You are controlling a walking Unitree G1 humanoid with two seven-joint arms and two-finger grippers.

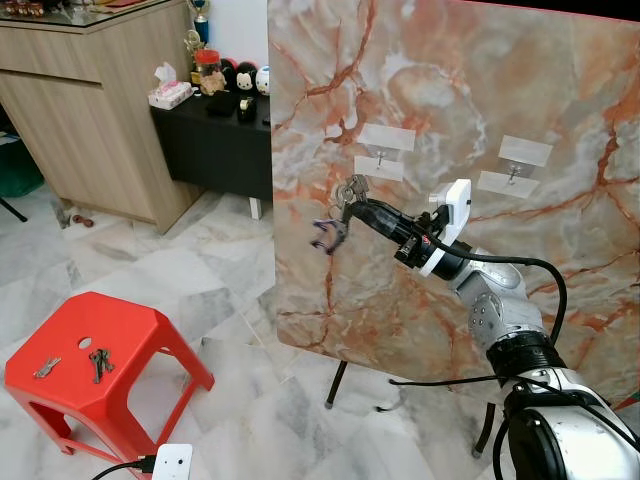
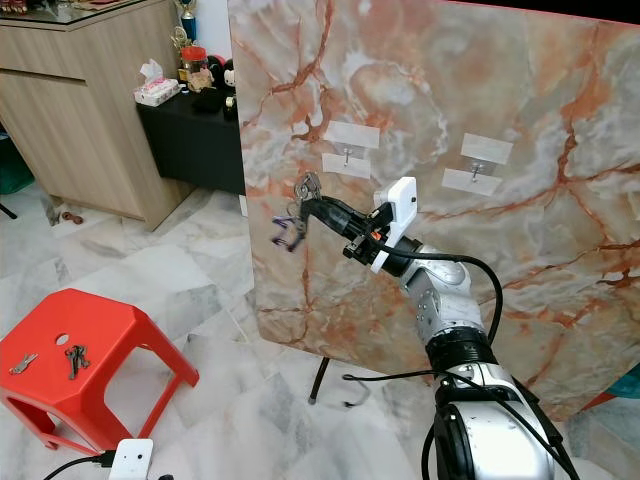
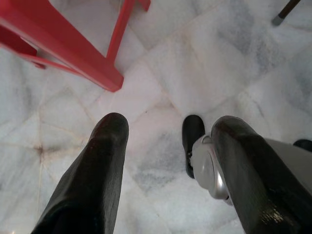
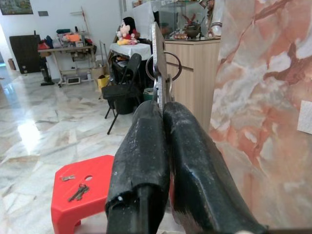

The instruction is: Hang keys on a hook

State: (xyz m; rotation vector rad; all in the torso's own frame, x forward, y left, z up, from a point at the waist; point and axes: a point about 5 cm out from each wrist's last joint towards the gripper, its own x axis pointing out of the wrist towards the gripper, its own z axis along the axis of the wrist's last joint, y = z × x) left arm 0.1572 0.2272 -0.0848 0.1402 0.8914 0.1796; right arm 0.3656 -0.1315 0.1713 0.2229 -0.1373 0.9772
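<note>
Your right gripper (image 1: 352, 205) is pinched tight on a bunch of keys (image 1: 348, 192), fingers pressed together with the key blade sticking up between them and a purple tag dangling below. It is raised in front of the marble board (image 1: 460, 120), just below and beside the nearer hook (image 1: 381, 158); a second hook (image 1: 512, 175) sits further right. You appear to be mid-approach: next, lift the key ring level with the hook tip and slide it over. Your left gripper (image 3: 165, 161) hangs idle, fingers apart, above the floor. More keys (image 1: 98, 364) lie on the red stool (image 1: 150, 345).
</note>
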